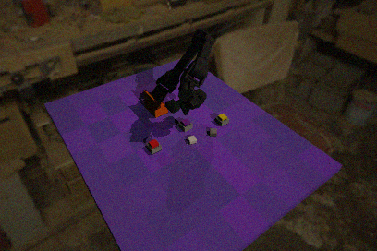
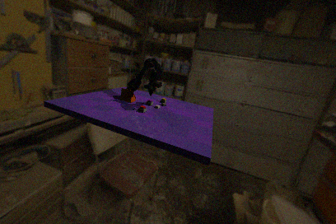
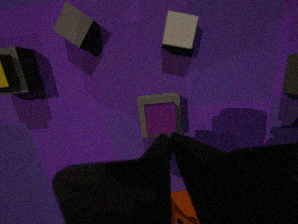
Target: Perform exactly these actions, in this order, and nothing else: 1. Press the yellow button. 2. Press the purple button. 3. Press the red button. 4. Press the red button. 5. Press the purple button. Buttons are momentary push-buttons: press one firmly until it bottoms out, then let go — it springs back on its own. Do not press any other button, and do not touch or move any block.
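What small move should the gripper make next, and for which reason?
Probably a straight push down onto the purple button. In the wrist view the shut gripper has its fingertips together at the near edge of that button, and the top view shows it above the button, not pressing. A slight advance toward the button's middle may help, keeping away from the white block beyond.
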`<state>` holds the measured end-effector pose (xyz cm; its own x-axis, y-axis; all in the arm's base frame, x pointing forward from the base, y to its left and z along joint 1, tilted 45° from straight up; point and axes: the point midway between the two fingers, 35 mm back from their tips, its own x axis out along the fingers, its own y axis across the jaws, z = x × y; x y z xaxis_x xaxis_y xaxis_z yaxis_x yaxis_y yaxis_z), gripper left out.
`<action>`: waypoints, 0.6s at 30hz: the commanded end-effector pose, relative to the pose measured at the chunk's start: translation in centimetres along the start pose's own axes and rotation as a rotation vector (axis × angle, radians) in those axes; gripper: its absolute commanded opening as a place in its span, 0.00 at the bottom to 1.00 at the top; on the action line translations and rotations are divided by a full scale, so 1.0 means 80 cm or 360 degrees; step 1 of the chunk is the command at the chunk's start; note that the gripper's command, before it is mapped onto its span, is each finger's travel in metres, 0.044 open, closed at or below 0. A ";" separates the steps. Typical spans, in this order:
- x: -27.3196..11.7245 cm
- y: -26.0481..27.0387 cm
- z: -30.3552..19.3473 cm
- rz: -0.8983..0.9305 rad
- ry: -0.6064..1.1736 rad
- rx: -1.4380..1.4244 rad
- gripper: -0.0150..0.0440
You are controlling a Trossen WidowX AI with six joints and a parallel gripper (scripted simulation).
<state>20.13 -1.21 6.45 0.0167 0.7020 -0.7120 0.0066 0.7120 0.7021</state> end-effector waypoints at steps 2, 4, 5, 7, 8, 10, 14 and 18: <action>0.023 0.003 -0.002 0.0008 -0.0013 0.0002 0.29; 0.023 0.003 -0.002 0.0008 -0.0013 0.0002 0.29; 0.024 0.003 -0.002 0.0008 -0.0013 0.0003 0.29; 0.028 0.003 -0.001 0.0008 -0.0013 0.0003 0.29; 0.030 0.003 -0.001 0.0008 -0.0013 0.0003 0.29; 0.034 0.003 -0.001 0.0008 -0.0013 0.0003 0.29; 0.042 0.003 -0.001 0.0008 -0.0013 0.0003 0.29; 0.050 0.003 -0.001 0.0008 -0.0013 0.0002 0.29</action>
<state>20.09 1.35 4.08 0.0222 0.7013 -0.7126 0.0038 0.7127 0.7015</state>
